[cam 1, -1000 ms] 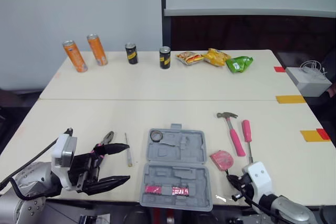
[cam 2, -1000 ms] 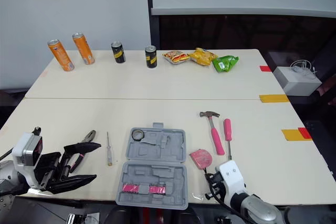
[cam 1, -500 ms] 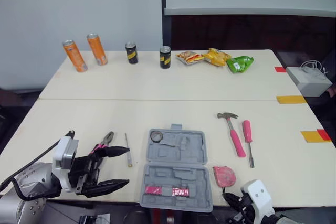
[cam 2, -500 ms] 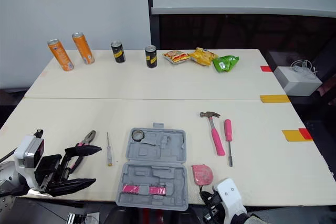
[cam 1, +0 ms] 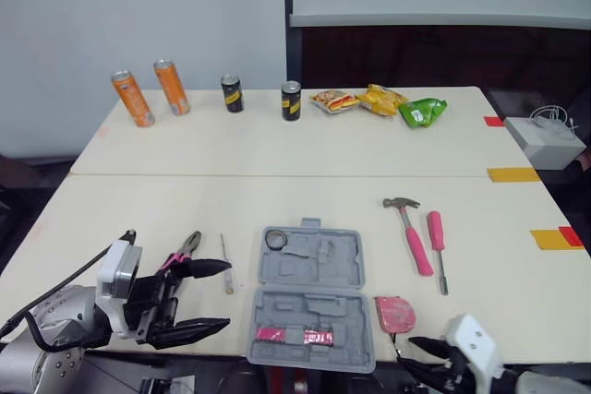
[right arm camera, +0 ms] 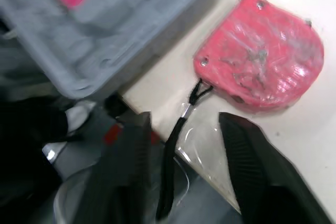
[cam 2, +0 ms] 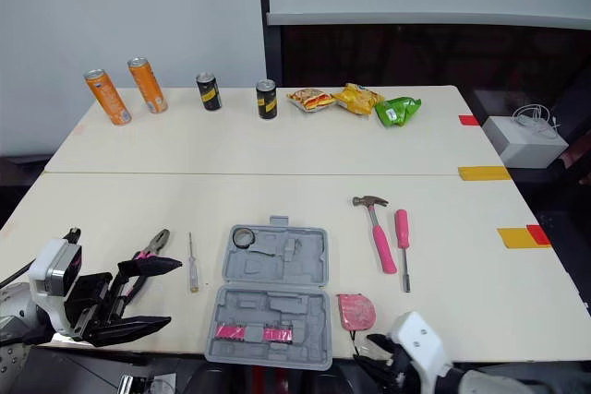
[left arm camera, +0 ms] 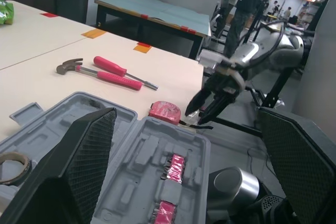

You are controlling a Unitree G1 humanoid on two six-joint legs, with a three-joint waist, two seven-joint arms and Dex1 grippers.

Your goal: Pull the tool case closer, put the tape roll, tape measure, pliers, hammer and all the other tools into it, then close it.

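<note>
Counter (cam 1: 277,200): pale and wide, and the tool case sits at its near edge, right in front of the robot.
Tool case (cam 1: 309,297): grey, lying wide open and flat, lid half on the far side, with pink bits showing in the near half.
Left pincer (cam 1: 228,294): off the case's left near corner, black fingers spread wide, nothing between them.
Right pincer (right arm camera: 186,119): down past the case's right near corner, below the counter edge, released, fingers apart on either side of the tape measure's dangling black strap.
Hammer (cam 1: 409,232): pink handle, flat on the counter to the right of the case.
Pink screwdriver (cam 1: 436,237): just beyond the hammer, further right of the case and roughly parallel to it.
Pliers (cam 1: 185,251): left of the case, just behind the left pincer's upper finger.
Tape measure (cam 1: 395,313): pink, just beside the case's right near corner.
Tape roll (cam 1: 275,239): already in the case, far left pocket.
Thin screwdriver (cam 1: 224,263): between the pliers and the case.
</note>
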